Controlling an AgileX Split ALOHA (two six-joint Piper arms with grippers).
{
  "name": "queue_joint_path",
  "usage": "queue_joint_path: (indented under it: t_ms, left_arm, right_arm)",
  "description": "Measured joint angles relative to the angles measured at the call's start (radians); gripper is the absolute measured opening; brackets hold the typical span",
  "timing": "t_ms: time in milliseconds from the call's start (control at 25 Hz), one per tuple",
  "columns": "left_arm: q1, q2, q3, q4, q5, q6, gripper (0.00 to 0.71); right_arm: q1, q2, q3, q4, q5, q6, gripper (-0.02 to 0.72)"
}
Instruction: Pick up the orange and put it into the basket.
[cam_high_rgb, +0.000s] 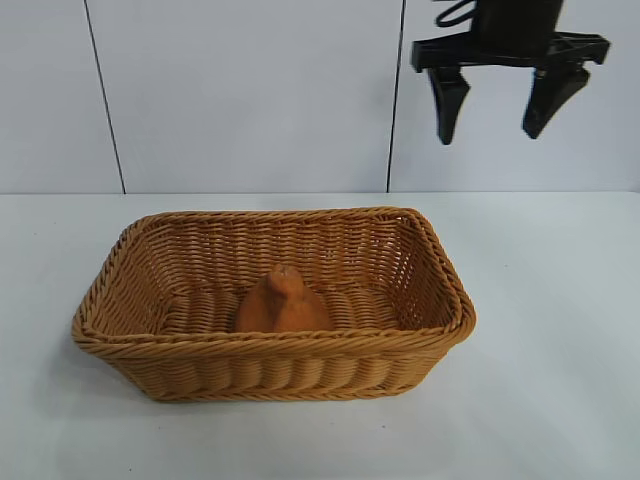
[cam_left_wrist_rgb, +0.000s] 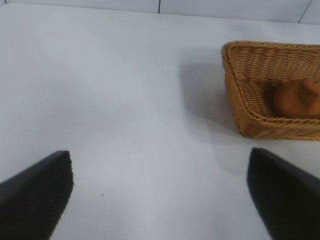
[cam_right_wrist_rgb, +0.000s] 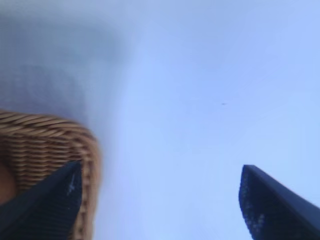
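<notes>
- The orange (cam_high_rgb: 283, 302) sits on the floor of the basket (cam_high_rgb: 150, 345), just left of centre in the exterior view, knobby end pointing up, resting near the front wall.
- The basket stands on the white table (cam_high_rgb: 560, 400), lower middle of the frame, upright and level.
- Up in the top right corner, the right gripper (cam_high_rgb: 496, 118) hangs high above the table, beyond the basket's right end, fingers pointing down.
- Its jaws are spread wide with nothing between them. That fits a drop already made, by my reading.
- From the right wrist view, only the basket's braided corner (cam_right_wrist_rgb: 55, 135) shows at the lower left, beside one dark finger (cam_right_wrist_rgb: 47, 210); the rest is bare table.
- The left gripper (cam_left_wrist_rgb: 160, 195) is parked high over the table, well apart from the basket, which shows at the right edge of its view with the orange (cam_left_wrist_rgb: 297, 98) inside.
- Its jaws stand almost fully open and empty; this arm looks idle.
- Judgement: the fruit is in, so the task looks complete.
</notes>
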Motion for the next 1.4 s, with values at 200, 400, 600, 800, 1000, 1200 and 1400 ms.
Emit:
queue_joint_path:
  t_ms: [200,400,600,800,1000,1200,1400]
  left_arm:
    - [0.0,0.0,0.0,0.0,0.0,0.0,0.673]
    - [0.0,0.0,0.0,0.0,0.0,0.0,0.673]
    - [0.0,0.0,0.0,0.0,0.0,0.0,0.673]
    - [0.0,0.0,0.0,0.0,0.0,0.0,0.673]
    - [0.0,0.0,0.0,0.0,0.0,0.0,0.673]
    - [0.0,0.0,0.0,0.0,0.0,0.0,0.673]
    - [0.0,0.0,0.0,0.0,0.0,0.001,0.673]
  right_arm:
    - [-0.155,0.0,0.0,-0.001,0.0,-0.006,0.591]
    - [-0.21,0.0,0.001,0.025,0.002,-0.012,0.591]
    - [-0.21,-0.037,0.106,0.038,0.001,-0.044,0.591]
    - [-0.21,-0.131,0.31,0.039,0.008,-0.05,0.591]
    - [-0.21,-0.284,0.539,0.079,0.008,-0.052,0.591]
    - [-0.21,-0.485,0.768,0.101,0.008,-0.076,0.591]
    - [-0.21,-0.706,0.967,0.103,0.008,-0.093,0.591]
